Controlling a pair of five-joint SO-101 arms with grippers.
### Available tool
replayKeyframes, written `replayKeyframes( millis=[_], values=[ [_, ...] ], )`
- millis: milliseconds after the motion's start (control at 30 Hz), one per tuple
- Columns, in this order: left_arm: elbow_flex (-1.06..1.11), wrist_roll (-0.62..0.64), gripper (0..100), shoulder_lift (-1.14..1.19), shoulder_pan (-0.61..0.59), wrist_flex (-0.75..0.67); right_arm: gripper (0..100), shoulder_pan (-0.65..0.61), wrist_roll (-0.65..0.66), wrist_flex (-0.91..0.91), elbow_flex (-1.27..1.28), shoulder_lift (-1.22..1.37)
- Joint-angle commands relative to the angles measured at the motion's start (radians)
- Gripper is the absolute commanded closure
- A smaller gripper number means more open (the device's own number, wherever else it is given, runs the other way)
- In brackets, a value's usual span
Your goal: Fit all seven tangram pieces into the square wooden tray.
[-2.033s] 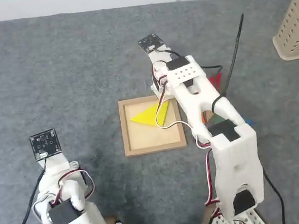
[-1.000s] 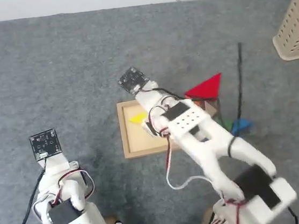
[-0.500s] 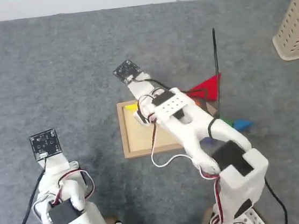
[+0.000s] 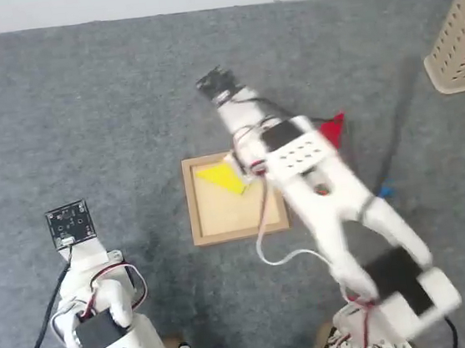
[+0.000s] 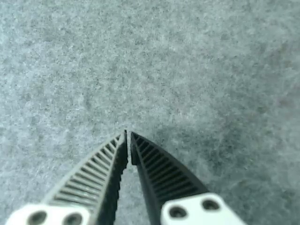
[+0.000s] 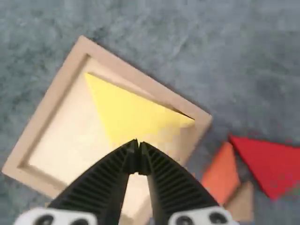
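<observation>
Yellow triangle (image 6: 126, 115) lies in the square wooden tray (image 6: 49, 103), toward its 12 o'clock side in the high view. The right gripper (image 6: 138, 143) hangs over it, jaws pressed together and empty. A red triangle (image 6: 272, 164) and an orange piece (image 6: 222, 173) lie outside at the tray's 2 o'clock, while the left gripper (image 5: 127, 136), likewise closed on nothing, sits over grey carpet (image 5: 197, 61) at 8 o'clock.

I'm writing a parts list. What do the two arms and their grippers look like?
The left arm and right arm are white plastic shells with black motors, looped red, white and black wires and a small black camera board at the wrist. The left gripper and right gripper have black, ribbed, tapering fingers on white mounts.
</observation>
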Motion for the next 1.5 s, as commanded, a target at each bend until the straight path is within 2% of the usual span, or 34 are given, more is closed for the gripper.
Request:
replayKeyframes(
  millis=[0, 167, 267, 400, 667, 800, 933, 1233, 1333, 1467],
  values=[
    [-0.008, 0.009, 99, -0.003, 0.002, 0.003, 99.1, 0.131, -0.011, 0.087, -0.034, -0.196],
    [-0.008, 0.009, 99, -0.003, 0.002, 0.003, 98.3, 0.294, -0.018, 0.073, -0.034, -0.202],
    [-0.008, 0.009, 99, -0.003, 0.002, 0.003, 90.3, 0.332, -0.020, 0.048, -0.040, -0.125],
    [-0.008, 0.009, 99, -0.003, 0.002, 0.003, 81.4, 0.338, -0.032, 0.002, -0.061, 0.010],
    [-0.008, 0.009, 99, -0.003, 0.002, 0.003, 80.7, 0.337, -0.242, 0.059, -0.178, 0.171],
    [-0.008, 0.009, 99, -0.003, 0.002, 0.003, 80.9, 0.328, -0.247, 0.077, -0.180, 0.165],
    [-0.008, 0.009, 99, -0.003, 0.002, 0.003, 80.9, 0.263, -0.196, 0.076, -0.144, 0.130],
    [-0.008, 0.009, 99, -0.003, 0.002, 0.003, 91.2, -0.031, -0.037, -0.048, 0.120, -0.070],
    [-0.008, 0.009, 99, -0.003, 0.002, 0.003, 96.1, -0.073, -0.003, -0.101, 0.181, -0.087],
    [-0.008, 0.009, 99, -0.003, 0.002, 0.003, 97.6, -0.085, 0.005, -0.148, 0.210, -0.058]
  ],
)
